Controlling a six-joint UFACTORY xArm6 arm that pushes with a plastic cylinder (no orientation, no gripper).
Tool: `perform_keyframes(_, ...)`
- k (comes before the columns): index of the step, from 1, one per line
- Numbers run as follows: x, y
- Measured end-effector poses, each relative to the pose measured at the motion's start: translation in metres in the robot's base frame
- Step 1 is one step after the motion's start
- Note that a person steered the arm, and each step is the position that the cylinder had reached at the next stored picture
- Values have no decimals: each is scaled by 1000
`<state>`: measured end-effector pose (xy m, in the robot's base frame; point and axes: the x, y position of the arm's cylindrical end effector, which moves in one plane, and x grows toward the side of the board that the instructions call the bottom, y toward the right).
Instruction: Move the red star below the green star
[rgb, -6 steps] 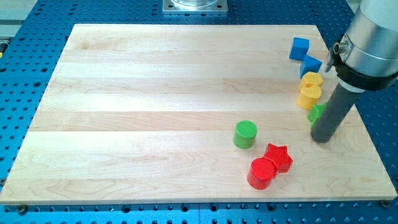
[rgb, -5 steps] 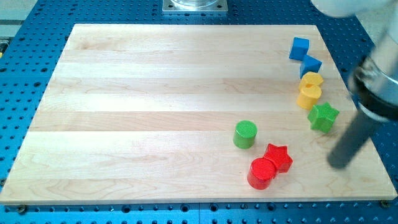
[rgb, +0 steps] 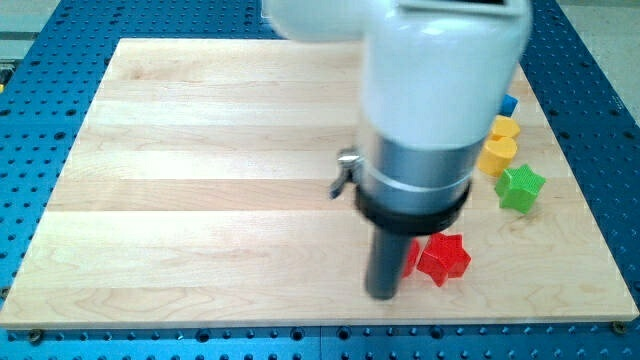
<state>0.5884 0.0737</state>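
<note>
My tip (rgb: 383, 293) at red star's (rgb: 444, 257) 8 o'clock | no jaws, gripping nothing | push toward 3, stopping at green star's (rgb: 520, 187) 6 | worktop (rgb: 200, 150)

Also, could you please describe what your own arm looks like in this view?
My arm is a wide, glossy white cylinder that fills the view's upper middle. Below it comes a silver-grey metal ring, then a black collar, with a small metal fitting sticking out on the view's left. From the collar hangs a straight dark rod that ends at my tip. No cables or markings show.
</note>
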Motion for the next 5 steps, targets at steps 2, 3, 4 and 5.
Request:
perform_keyframes(2,-9,91)
perform_keyframes(3,-9,90)
perform_keyframes(4,4,92)
perform_keyframes(5,-11,94)
